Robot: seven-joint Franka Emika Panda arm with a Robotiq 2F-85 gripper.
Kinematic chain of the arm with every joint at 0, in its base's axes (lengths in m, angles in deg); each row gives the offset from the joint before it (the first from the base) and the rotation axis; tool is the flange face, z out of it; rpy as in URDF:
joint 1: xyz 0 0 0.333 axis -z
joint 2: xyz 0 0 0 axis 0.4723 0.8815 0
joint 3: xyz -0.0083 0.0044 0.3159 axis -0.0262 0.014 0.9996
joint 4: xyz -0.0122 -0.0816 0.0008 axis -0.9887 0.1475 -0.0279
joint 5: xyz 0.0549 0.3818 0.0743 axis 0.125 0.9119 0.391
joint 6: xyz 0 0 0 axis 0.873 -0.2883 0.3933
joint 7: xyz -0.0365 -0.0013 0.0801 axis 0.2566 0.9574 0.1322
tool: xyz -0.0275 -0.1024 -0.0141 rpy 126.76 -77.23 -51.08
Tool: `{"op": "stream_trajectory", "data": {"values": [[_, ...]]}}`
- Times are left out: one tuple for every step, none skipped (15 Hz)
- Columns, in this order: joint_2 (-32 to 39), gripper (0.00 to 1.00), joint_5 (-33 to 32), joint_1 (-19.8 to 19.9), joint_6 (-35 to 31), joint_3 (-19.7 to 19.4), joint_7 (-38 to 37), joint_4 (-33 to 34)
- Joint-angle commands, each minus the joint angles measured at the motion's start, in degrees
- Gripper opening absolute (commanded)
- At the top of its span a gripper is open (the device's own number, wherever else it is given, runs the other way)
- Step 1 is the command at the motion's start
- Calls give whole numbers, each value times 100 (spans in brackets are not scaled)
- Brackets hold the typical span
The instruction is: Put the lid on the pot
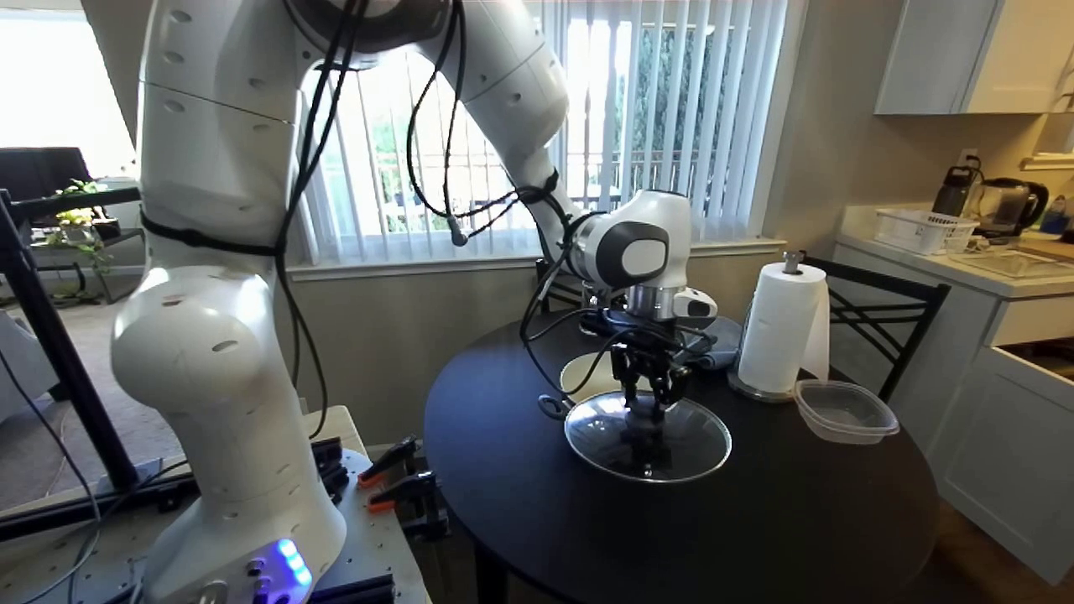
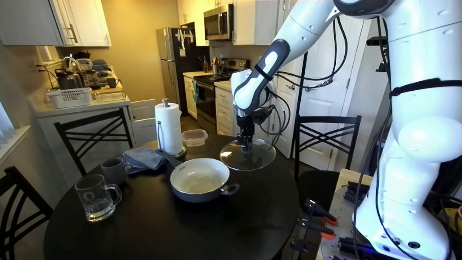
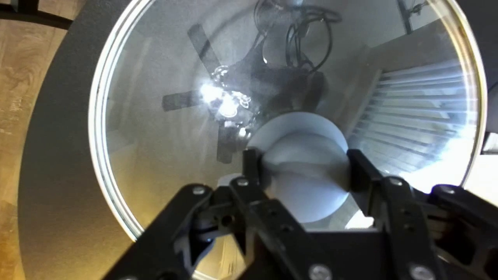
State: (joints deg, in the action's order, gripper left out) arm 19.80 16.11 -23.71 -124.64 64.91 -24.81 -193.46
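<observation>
The clear glass lid with a metal rim shows in both exterior views [image 1: 692, 449] [image 2: 262, 159] and fills much of the wrist view [image 3: 155, 128]. My gripper [image 1: 646, 398] points down over its middle. In the wrist view, the gripper fingers [image 3: 302, 165] press on both sides of the rounded knob [image 3: 307, 194]. The lid is roughly level; it hangs clear of the table. The pot [image 2: 197, 196], cream inside, stands uncovered beside the lid, with a long dark handle and a short loop handle. In an exterior view, the lid and gripper partly hide the pot [image 1: 581, 372].
A paper towel roll [image 1: 779, 327] and a small plastic container [image 1: 843, 413] stand on the dark round table [image 1: 537, 495]. A folded cloth [image 2: 143, 158], a grey mug [image 2: 114, 169] and a glass mug [image 2: 94, 198] stand beyond the pot from the lid.
</observation>
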Motion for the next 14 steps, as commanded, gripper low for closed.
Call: {"op": "stream_trajectory", "data": {"values": [[88,33,-274,-159,492,57,-79,400],[162,33,-330,-210,576,79,-74,525],[237,33,-379,-256,658,101,-69,663],[337,33,-428,-308,723,136,-46,840],[446,33,-468,-354,784,166,-45,1014],[590,33,-490,-398,846,205,-35,1237],[752,33,-486,-421,915,248,9,1476],[912,33,-454,-433,975,293,53,1689],[1069,33,-396,-443,1050,347,103,1901],[1233,33,-364,-456,1130,404,138,2104],[1386,33,-373,-478,1192,437,146,2286],[1515,33,-369,-508,1289,477,156,2460],[1654,33,-373,-531,1357,509,158,2624],[1775,33,-381,-569,1441,548,151,2784]]}}
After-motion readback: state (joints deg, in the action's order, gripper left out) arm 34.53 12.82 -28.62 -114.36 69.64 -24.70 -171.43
